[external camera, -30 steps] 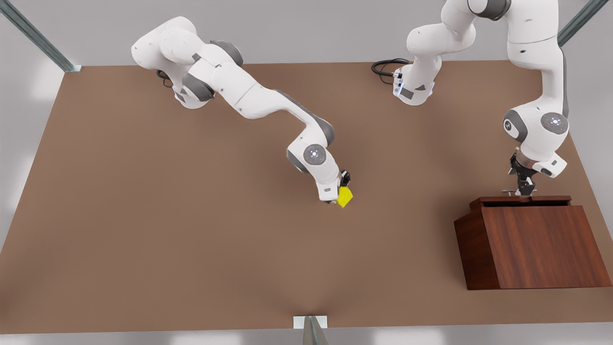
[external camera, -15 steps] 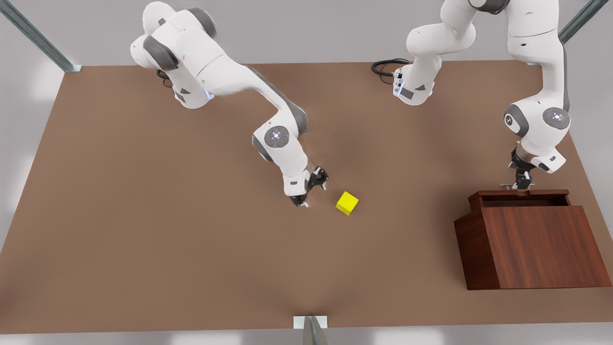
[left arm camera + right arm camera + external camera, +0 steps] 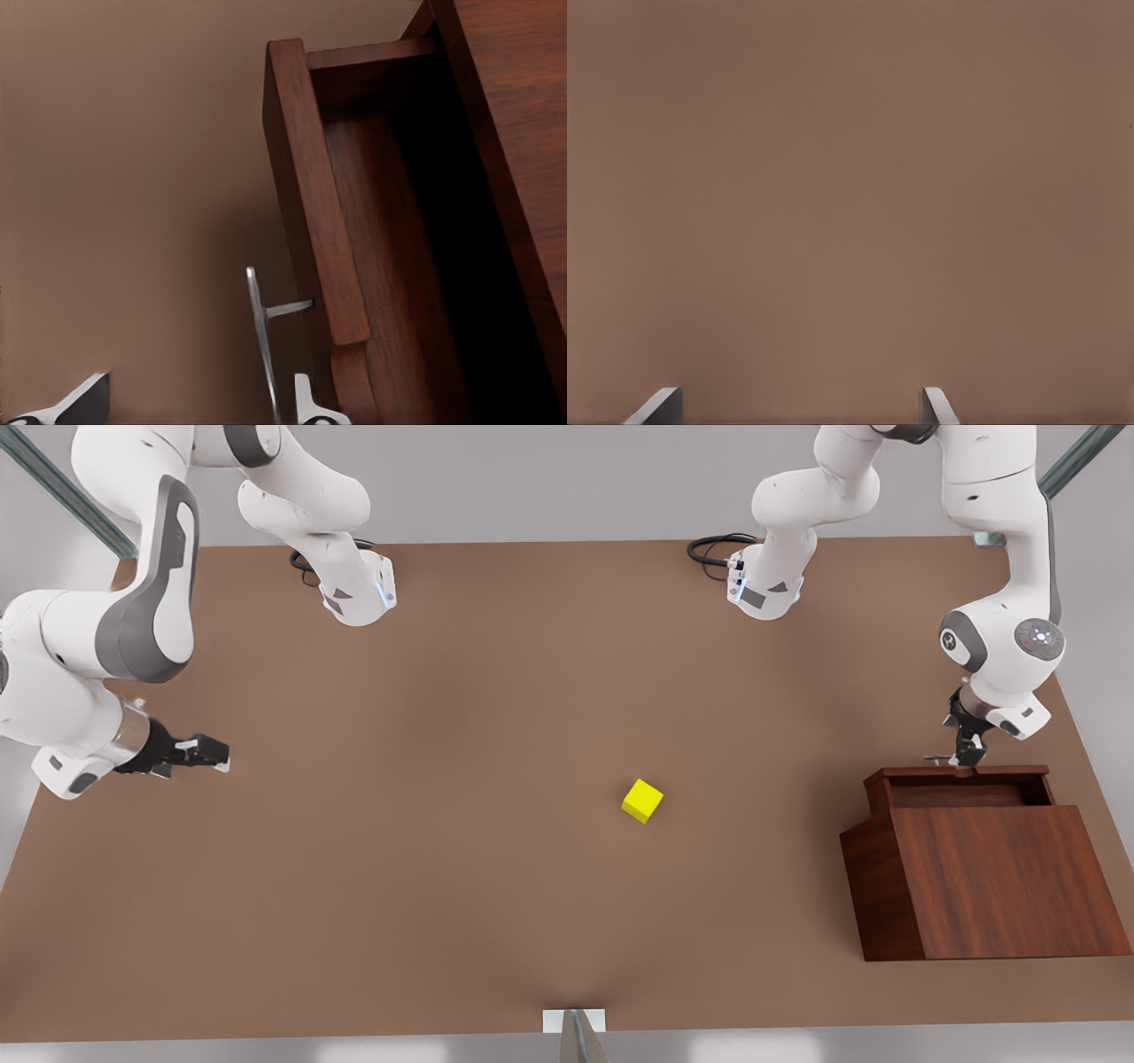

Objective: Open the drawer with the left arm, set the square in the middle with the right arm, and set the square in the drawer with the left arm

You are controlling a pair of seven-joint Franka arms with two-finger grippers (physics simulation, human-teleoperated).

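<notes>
Nearby, square (image 3: 642, 800) alone on bare tabletop (image 3: 443, 868), unobstructed.

I see even, soft overhead light; the tabletop (image 3: 443, 868) shows only faint shadows; the drawer (image 3: 390, 266) interior falls dark.

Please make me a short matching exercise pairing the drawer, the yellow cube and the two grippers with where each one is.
Things:
1. drawer
2. yellow cube
3. left gripper
4. right gripper

Places or states:
A. open, over bare table at the front view's left
B. pulled out of the cabinet
C. at the silver handle
D. alone on mid-table

Pairs: 1-B, 2-D, 3-C, 4-A
</notes>
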